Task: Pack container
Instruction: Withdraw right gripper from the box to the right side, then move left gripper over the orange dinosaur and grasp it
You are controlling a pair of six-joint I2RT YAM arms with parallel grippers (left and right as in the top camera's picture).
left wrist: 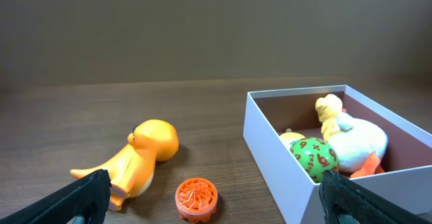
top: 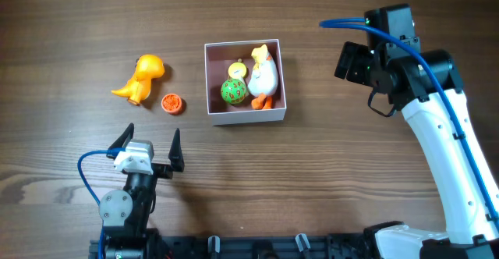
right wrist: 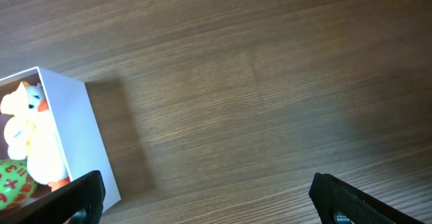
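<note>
The container [top: 245,117] is a white square box at the table's middle, also in the left wrist view [left wrist: 270,143] and the right wrist view [right wrist: 81,129]. Inside lie a white duck toy [top: 263,73], a green ball [top: 233,92] and a small yellow toy [top: 237,70]. An orange dinosaur toy [top: 143,77] and a small orange ribbed disc [top: 172,103] lie on the table left of the container. My left gripper [top: 148,151] is open and empty, in front of the disc [left wrist: 196,198]. My right gripper [top: 352,62] is open and empty, right of the container.
The table is dark brown wood. The right arm's white links [top: 448,165] run down the right side. The left arm's base [top: 121,208] sits at the front edge.
</note>
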